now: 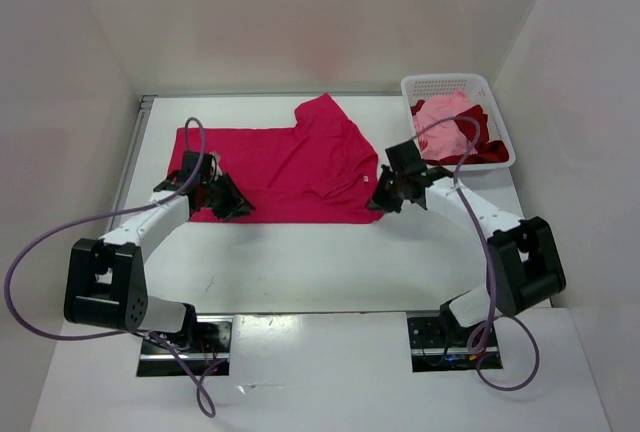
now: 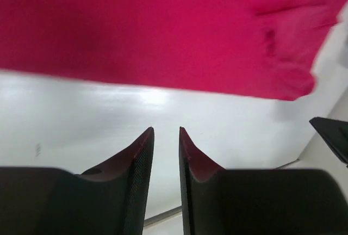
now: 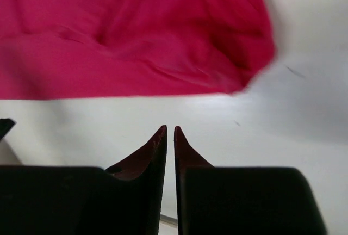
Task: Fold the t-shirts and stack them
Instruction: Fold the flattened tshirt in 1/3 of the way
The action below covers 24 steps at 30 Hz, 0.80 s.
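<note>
Crimson-pink t-shirt (image 1: 290, 167): flat toward the counter's (image 1: 300, 262) far edge, near hem just ahead of my fingertips. My left gripper (image 1: 232, 202): narrowly apart, empty, left of hem's middle. My right gripper (image 1: 385, 197): nearly together, empty, hem's right end. Pale pink t-shirt (image 1: 445, 117), dark red t-shirt (image 1: 490, 155): basket (image 1: 445, 82), far right corner.

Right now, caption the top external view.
Left gripper at near edge, left of middle, and right gripper at near right corner of crimson t-shirt; two shirts in basket.

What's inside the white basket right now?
A pale pink shirt lies bunched on a dark red shirt in the basket. Anything beneath them is covered.
</note>
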{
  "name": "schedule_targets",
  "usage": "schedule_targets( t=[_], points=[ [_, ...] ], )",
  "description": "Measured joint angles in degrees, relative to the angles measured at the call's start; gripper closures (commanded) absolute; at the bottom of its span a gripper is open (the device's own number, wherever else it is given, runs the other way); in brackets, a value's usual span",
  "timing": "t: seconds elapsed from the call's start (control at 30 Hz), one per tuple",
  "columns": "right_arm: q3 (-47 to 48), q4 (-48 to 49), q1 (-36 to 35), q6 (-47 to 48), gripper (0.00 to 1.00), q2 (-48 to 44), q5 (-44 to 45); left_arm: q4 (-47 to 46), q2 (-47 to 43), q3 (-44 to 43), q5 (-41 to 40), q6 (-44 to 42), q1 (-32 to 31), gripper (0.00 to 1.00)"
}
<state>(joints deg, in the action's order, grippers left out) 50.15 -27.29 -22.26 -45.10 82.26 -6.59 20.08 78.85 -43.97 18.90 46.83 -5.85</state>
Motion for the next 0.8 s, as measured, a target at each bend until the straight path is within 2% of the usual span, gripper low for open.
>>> schedule_targets(
  t=[0.03,0.2,0.43,0.57,0.8],
  points=[
    [2.80,0.02,-0.04,0.55,0.89,0.96,-0.33,-0.20,0.37,-1.97,-0.31,0.02,-0.42,0.68],
    [12.81,2.62,-0.63,3.04,0.89,9.44,-0.15,-5.44,8.31,-10.16,-0.39,0.13,-1.73,0.69],
    [13.70,3.56,-0.74,4.90,0.92,22.34,2.75,-8.17,22.27,-11.69,-0.37,1.44,-3.65,0.69],
    [10.27,6.56,-0.85,3.50,0.93,21.00,2.99,-11.34,22.14,-8.98,1.18,2.78,-4.07,0.69],
    [-1.73,10.64,-0.85,-0.79,0.93,11.65,3.10,-16.76,16.63,0.44,4.63,6.10,-5.22,0.69]
  ],
)
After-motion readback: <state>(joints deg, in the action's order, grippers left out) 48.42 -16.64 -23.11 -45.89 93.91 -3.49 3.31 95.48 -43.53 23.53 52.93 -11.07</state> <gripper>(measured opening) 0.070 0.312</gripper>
